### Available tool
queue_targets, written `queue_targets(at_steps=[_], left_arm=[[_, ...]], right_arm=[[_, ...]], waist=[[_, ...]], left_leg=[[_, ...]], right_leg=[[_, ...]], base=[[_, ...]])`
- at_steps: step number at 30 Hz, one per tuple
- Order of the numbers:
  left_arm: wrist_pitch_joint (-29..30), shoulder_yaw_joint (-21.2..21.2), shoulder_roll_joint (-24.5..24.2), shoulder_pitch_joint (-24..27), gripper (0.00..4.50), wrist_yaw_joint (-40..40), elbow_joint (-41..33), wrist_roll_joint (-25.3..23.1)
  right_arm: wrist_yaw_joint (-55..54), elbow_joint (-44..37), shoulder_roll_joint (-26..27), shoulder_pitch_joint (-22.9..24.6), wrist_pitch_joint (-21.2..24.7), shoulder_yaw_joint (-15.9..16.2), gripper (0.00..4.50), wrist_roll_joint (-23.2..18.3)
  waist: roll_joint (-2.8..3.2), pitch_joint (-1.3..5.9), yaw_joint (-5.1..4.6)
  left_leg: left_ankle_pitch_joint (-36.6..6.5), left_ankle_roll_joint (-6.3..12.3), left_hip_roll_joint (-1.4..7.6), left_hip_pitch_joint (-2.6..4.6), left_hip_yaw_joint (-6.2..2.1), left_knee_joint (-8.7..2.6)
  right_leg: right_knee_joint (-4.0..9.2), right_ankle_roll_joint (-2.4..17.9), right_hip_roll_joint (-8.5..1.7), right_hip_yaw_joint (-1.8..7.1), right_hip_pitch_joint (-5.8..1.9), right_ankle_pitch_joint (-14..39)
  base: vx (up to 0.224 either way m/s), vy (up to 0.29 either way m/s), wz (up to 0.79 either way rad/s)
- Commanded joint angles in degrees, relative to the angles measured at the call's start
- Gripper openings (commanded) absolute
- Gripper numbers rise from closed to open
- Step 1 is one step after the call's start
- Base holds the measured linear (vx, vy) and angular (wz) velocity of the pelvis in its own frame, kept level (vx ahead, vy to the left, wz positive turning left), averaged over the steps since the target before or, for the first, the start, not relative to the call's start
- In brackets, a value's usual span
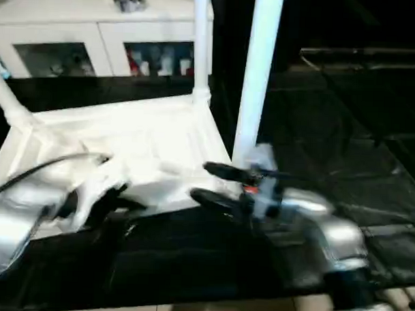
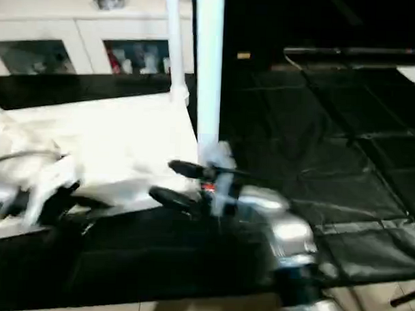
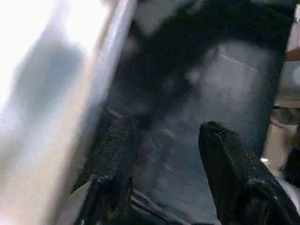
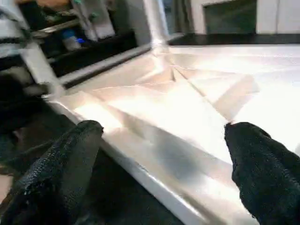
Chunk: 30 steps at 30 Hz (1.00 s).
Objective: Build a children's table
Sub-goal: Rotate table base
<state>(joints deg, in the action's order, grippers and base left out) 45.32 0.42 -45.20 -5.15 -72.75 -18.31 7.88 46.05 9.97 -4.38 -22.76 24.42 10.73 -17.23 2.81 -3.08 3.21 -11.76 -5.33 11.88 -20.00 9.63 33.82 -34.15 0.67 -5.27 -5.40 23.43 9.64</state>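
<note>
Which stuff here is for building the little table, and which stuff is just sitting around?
For the job:
- white plastic tabletop, upside down, ribbed side up
- white round tube legs standing in its corners
- right tool, open, at the tabletop's near edge
- left tool

Just sitting around:
- white cabinet with glass doors
- black sheet covering the work table

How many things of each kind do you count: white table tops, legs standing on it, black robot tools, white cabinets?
Table top: 1
Legs: 4
Tools, left tool and right tool: 2
Cabinet: 1
Total: 8
</note>
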Motion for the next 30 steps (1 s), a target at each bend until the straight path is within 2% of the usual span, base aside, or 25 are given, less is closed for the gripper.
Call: queue_targets(at_steps=[1, 3, 5, 8, 9, 10, 13, 16, 19, 20, 21, 22, 23, 24, 25, 27, 30], left_arm=[[2.6, 1.6, -0.6, 1.5, 2.66, 1.5, -2.9, 0.5], [3.8, 1.6, 0.2, 3.8, 2.79, 4.8, -3.6, -0.4], [4.0, 1.5, 0.6, 4.1, 3.01, 6.5, -3.5, -1.0], [4.8, 1.3, 2.2, 3.6, 3.24, 11.3, -2.4, -2.7], [4.3, 0.5, 3.4, 2.6, 3.24, 15.7, 0.0, -5.0], [4.2, 0.4, 3.5, 2.6, 3.46, 15.7, 0.1, -5.1], [2.9, -1.0, 4.0, 1.3, 3.62, 19.4, 3.7, -7.5], [2.8, -2.0, 4.6, 1.0, 3.79, 19.9, 4.8, -7.0], [1.7, -3.1, 6.4, -0.2, 4.06, 21.3, 6.2, -7.1], [1.7, -3.1, 6.4, -0.2, 4.12, 21.3, 6.2, -7.1], [0.6, -3.8, 8.4, -1.6, 4.16, 23.2, 7.5, -7.4], [-0.1, -4.2, 9.2, -2.4, 4.22, 24.2, 8.4, -7.6], [-0.4, -4.5, 9.7, -2.9, 4.31, 24.8, 8.9, -7.7], [-0.5, -4.6, 9.8, -3.0, 4.42, 25.0, 9.1, -7.8], [-1.0, -5.1, 10.4, -3.8, 4.42, 25.8, 9.7, -7.9], [-1.6, -5.4, 11.8, -4.8, 4.42, 27.1, 10.5, -7.9], [-4.2, -5.9, 15.4, -6.6, 4.42, 30.3, 12.6, -8.0]], right_arm=[[-4.1, 2.1, 1.7, -1.2, -1.5, 1.3, 4.5, 2.6], [-9.0, 5.4, 4.8, -2.6, -3.1, 2.8, 4.5, 5.6], [-10.2, 6.6, 5.6, -3.1, -3.4, 3.0, 4.5, 6.4], [-15.3, 10.8, 7.0, -4.8, -5.2, 2.6, 4.5, 8.9], [-22.1, 16.0, 7.9, -7.1, -7.0, 0.6, 4.5, 10.9], [-22.3, 16.1, 7.9, -7.2, -7.0, 0.5, 4.5, 11.0], [-28.2, 20.5, 7.4, -8.9, -9.2, -3.0, 4.5, 11.7], [-30.8, 22.5, 6.7, -9.3, -10.3, -6.0, 4.5, 10.7], [-32.7, 24.2, 5.0, -9.8, -11.3, -8.4, 4.5, 10.0], [-32.7, 24.2, 5.0, -9.8, -11.3, -8.4, 4.5, 10.0], [-34.3, 27.2, 3.2, -11.1, -13.3, -10.5, 4.5, 9.6], [-35.1, 29.0, 2.1, -11.8, -14.4, -11.5, 4.5, 9.5], [-35.6, 30.2, 1.3, -12.3, -15.0, -12.1, 4.5, 9.5], [-35.7, 30.5, 1.1, -12.4, -15.2, -12.3, 4.5, 9.5], [-35.9, 32.0, -0.2, -13.1, -16.0, -13.2, 4.5, 9.4], [-35.5, 33.3, -2.1, -14.0, -16.9, -14.3, 4.5, 9.1], [-33.4, 35.9, -6.2, -15.8, -18.4, -17.1, 4.5, 8.1]], waist=[[0.7, 2.94, -0.24], [0.89, 2.86, -0.4], [1.04, 2.95, -0.51], [1.22, 3.2, -0.44], [1.13, 3.21, -0.56], [1.22, 3.25, -0.77], [1.27, 3.5, -0.62], [1.45, 3.7, -0.3], [1.42, 3.81, -0.08], [1.4, 3.71, -0.06], [1.31, 3.72, -0.03], [1.48, 3.64, -0.04], [1.34, 3.63, 0.0], [1.17, 3.57, -0.05], [1.36, 3.6, -0.12], [1.06, 3.75, -0.17], [0.93, 3.95, -0.02]], left_leg=[[-15.1, -0.39, 0.95, 0.38, -0.18, -4.93], [-16.3, -0.9, 0.87, 0.16, -0.32, -5.11], [-17.2, -1.16, 0.85, 0.44, -0.39, -5.06], [-15.0, -1.23, 0.87, 0.34, -0.35, -4.95], [-14.3, -1.48, 0.74, 0.22, -0.37, -4.94], [-14.3, -1.82, 0.54, 0.24, -0.23, -4.8], [-13.7, -1.5, 0.52, 0.36, -0.22, -4.61], [-12.6, -1.17, 0.52, 0.69, 0.0, -4.36], [-11.8, -1.06, 0.47, 0.46, -0.08, -4.33], [-12.4, -1.08, 0.41, 0.52, 0.01, -4.3], [-13.0, -1.11, 0.42, 0.46, 0.03, -4.26], [-13.9, -1.13, 0.39, 0.48, 0.01, -4.29], [-15.4, -1.3, 0.38, 0.71, 0.05, -4.19], [-15.5, -1.12, 0.3, 0.47, 0.05, -4.16], [-15.4, -0.92, 0.26, 0.19, -0.1, -4.16], [-14.6, -0.44, 0.21, 0.43, 0.07, -3.87], [-12.1, 0.55, 0.21, -0.05, 0.11, -3.59]], right_leg=[[4.18, 10.4, -2.52, 2.84, -2.32, 21.7], [4.06, 10.2, -2.4, 2.76, -2.41, 21.2], [4.19, 10.0, -2.4, 2.82, -2.3, 21.0], [3.61, 10.7, -2.2, 2.91, -2.49, 15.8], [3.46, 11.2, -2.11, 2.85, -2.7, 14.7], [3.46, 11.4, -2.13, 2.88, -2.56, 14.8], [3.45, 11.2, -2.2, 2.86, -2.72, 13.6], [3.2, 11.9, -2.04, 2.9, -2.51, 10.5], [2.8, 12.5, -1.92, 2.76, -2.84, 8.3], [2.95, 12.5, -1.92, 2.78, -2.79, 8.7], [2.99, 12.6, -2.05, 2.8, -2.9, 9.3], [3.11, 12.5, -2.11, 2.77, -2.88, 10.4], [3.41, 12.3, -2.14, 2.73, -2.77, 12.4], [3.39, 12.0, -2.19, 2.75, -2.96, 13.2], [3.44, 11.4, -2.31, 2.65, -3.23, 14.4], [3.62, 11.3, -2.18, 2.61, -3.04, 14.3], [3.29, 12.0, -2.18, 2.52, -3.37, 12.3]], base=[[0.0, 0.0, 0.0], [0.0, 0.0, 0.0], [0.0, 0.0, 0.0], [0.0, 0.0, 0.0], [0.0, 0.0, 0.0], [0.0, 0.0, 0.0], [0.0, 0.0, 0.0], [0.0, 0.0, 0.0], [0.0, 0.0, 0.0], [0.0, 0.0, 0.0], [0.0, 0.0, 0.0], [0.0, 0.0, 0.0], [0.0, 0.0, 0.0], [0.0, 0.0, 0.0], [0.0, 0.0, 0.0], [0.0, 0.0, 0.0], [0.0, 0.0, 0.0]])
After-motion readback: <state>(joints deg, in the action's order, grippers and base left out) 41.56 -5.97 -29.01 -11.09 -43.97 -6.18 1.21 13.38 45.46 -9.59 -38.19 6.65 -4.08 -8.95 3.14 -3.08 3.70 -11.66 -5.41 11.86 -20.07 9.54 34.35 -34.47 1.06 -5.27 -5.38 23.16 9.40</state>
